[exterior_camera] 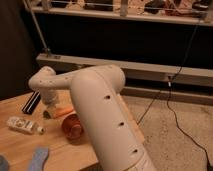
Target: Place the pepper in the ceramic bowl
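Lying far left on the bench [65, 151] is a white bottle [22, 125]. Next, the hand [50, 106] hangs low over the pepper [64, 111], but its grip I cannot tell. The pepper is at the left rim of the ceramic bowl [74, 128], so an early release could drop it outside.

— How is the light?
— Dim and warm, falling from above. The thick cream-white robot arm [100, 100] is brightest, with a soft sheen along its top.
— Shadows?
— Near black behind the grey metal rail [150, 68]. The tool [51, 106] hangs low over the pale wooden table [20, 147], shaded by the arm. The small glossy copper-red bowl [71, 126] beside it is half in shadow.
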`<state>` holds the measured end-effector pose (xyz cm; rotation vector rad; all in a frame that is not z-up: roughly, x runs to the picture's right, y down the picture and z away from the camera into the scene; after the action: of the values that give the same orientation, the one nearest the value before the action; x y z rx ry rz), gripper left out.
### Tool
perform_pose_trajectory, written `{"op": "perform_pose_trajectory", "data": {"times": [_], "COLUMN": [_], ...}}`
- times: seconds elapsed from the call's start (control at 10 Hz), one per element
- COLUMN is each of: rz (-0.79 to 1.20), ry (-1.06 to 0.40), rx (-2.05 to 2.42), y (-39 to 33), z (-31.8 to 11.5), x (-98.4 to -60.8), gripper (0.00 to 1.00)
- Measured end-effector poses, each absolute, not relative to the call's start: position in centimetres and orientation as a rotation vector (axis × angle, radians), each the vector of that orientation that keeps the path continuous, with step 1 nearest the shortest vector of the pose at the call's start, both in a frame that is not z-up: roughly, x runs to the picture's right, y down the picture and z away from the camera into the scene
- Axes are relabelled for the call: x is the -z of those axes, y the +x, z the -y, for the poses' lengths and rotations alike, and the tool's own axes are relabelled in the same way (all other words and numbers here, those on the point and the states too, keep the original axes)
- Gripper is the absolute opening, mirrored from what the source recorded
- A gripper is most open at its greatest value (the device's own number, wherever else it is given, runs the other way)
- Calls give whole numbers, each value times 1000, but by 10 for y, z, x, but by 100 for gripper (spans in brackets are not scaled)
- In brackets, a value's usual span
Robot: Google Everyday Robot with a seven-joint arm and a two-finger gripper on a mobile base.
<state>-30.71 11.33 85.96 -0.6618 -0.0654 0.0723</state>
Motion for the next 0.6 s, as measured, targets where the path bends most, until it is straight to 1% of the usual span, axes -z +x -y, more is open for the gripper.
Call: {"op": "perform_pose_trajectory", "data": {"times": [0.6], "rz": [70], "ry": [-626], "rx": [-74], "y": [-313], "z": [-122], "x": [-862], "gripper": [65]}}
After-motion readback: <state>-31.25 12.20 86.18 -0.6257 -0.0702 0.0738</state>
